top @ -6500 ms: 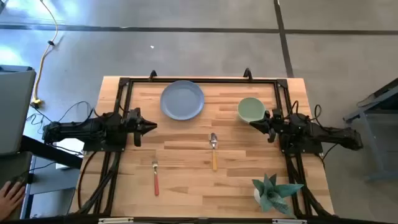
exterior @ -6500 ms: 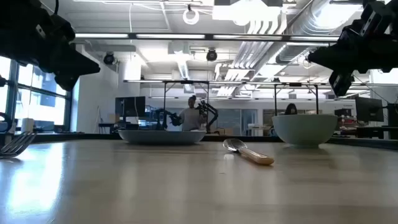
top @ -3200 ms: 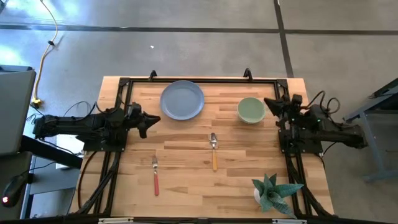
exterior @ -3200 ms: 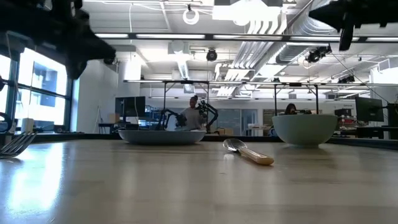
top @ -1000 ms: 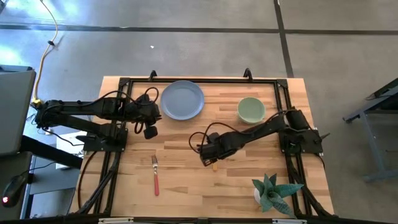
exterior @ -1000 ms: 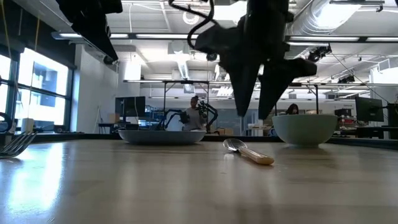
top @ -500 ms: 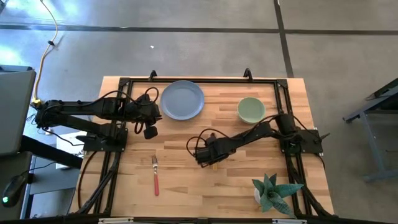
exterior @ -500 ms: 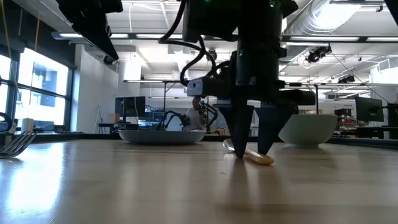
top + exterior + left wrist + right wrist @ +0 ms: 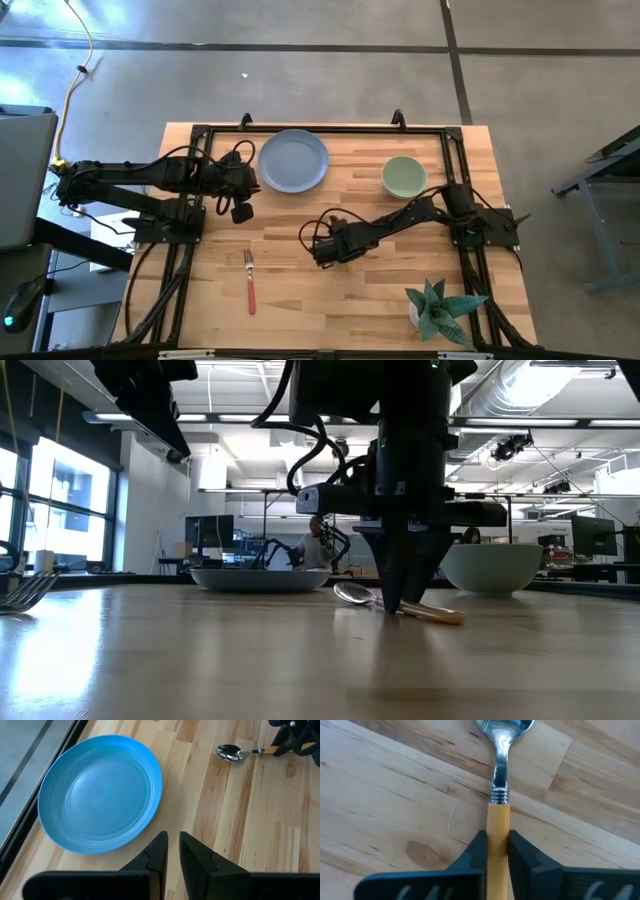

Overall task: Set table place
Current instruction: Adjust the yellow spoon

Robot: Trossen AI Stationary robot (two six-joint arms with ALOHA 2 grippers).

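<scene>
My right gripper (image 9: 328, 250) stands at the table's middle, pointing down, shut on the orange-handled spoon (image 9: 499, 795), also seen in the low view (image 9: 400, 598). My left gripper (image 9: 170, 851) hovers raised just left of the blue-grey plate (image 9: 293, 160), its fingers shut to a narrow slit and touching nothing. The plate (image 9: 100, 800) lies flat near the far edge. To its right the pale green bowl (image 9: 404, 177) stands upright. The red-handled fork (image 9: 250, 283) lies flat toward the near left. My right gripper pinches the spoon's orange handle (image 9: 498, 827) between its two fingers (image 9: 477, 851), a little behind the metal neck. The fingers come from above, pointing down, and lie across the handle. The spoon lies on the table, its bowl (image 9: 355, 593) on one side of the fingers and its handle end (image 9: 448, 616) on the other.
A spiky teal potted plant (image 9: 438, 310) stands at the near right corner. Black rails (image 9: 200, 140) frame the table's left, far and right sides. Bare wood (image 9: 330, 310) lies between the fork and the plant. People and equipment show far behind the table in the low view.
My right gripper has come down from above the spoon with its fingers open, straddled the orange handle and shut on it. The spoon has turned a little on the table, its bowl and handle end swinging farther apart in the low view. My left arm has risen a little and turned its gripper.
</scene>
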